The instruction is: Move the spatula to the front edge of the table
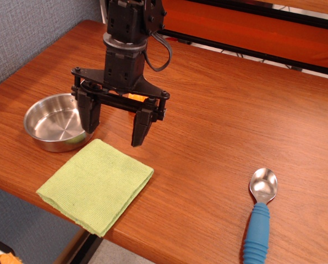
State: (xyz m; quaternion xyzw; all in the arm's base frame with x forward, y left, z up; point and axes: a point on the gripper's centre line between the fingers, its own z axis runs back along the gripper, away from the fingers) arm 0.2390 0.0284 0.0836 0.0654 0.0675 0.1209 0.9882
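Black end effector (114,122), looped cable (163,55)

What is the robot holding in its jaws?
Nothing. The gripper is open and empty, and the spatula lies alone near the table's front edge.

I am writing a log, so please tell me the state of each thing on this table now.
gripper: open, empty, above the pan's right side.
spatula: flat at the table's front edge, free.
pan: upright.
green cloth: folded, flat.
orange piece: mostly hidden behind the gripper.
table: bears all.
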